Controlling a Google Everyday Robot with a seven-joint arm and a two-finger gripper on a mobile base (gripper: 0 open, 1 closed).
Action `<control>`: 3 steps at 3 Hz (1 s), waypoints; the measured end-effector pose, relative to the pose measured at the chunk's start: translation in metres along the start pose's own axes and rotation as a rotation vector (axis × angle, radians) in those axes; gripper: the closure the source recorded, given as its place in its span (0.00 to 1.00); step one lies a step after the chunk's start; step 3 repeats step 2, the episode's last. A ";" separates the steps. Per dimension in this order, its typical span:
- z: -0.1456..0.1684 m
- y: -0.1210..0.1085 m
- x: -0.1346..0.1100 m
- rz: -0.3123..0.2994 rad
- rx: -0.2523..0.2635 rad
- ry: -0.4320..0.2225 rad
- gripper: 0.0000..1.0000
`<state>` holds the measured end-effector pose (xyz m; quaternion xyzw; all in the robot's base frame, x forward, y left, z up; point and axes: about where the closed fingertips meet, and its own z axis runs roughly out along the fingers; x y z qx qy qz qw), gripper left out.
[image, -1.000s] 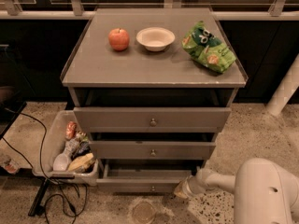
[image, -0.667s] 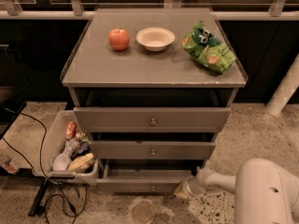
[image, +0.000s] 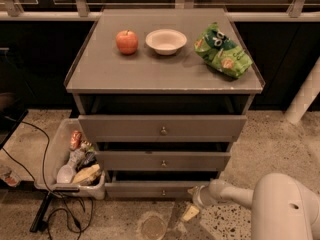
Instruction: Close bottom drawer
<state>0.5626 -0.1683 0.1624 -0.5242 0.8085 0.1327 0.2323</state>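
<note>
The bottom drawer [image: 150,189] is the lowest of the grey-brown cabinet's three drawers, with a small round knob [image: 163,192] on its flat front. It stands slightly out, a dark gap above it. My white arm reaches in from the lower right, and the gripper [image: 196,196] is at the right end of the bottom drawer's front, touching or nearly touching it.
On the cabinet top [image: 100,74] sit a red apple [image: 127,42], a white bowl [image: 166,41] and a green chip bag [image: 223,52]. A bin of snacks [image: 75,161] stands left of the cabinet, with black cables [image: 50,209] on the floor. A white post [image: 305,94] stands at right.
</note>
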 end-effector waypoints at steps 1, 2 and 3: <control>-0.003 -0.029 -0.021 -0.021 0.087 -0.068 0.00; -0.003 -0.028 -0.021 -0.021 0.086 -0.068 0.00; -0.003 -0.028 -0.021 -0.021 0.086 -0.068 0.00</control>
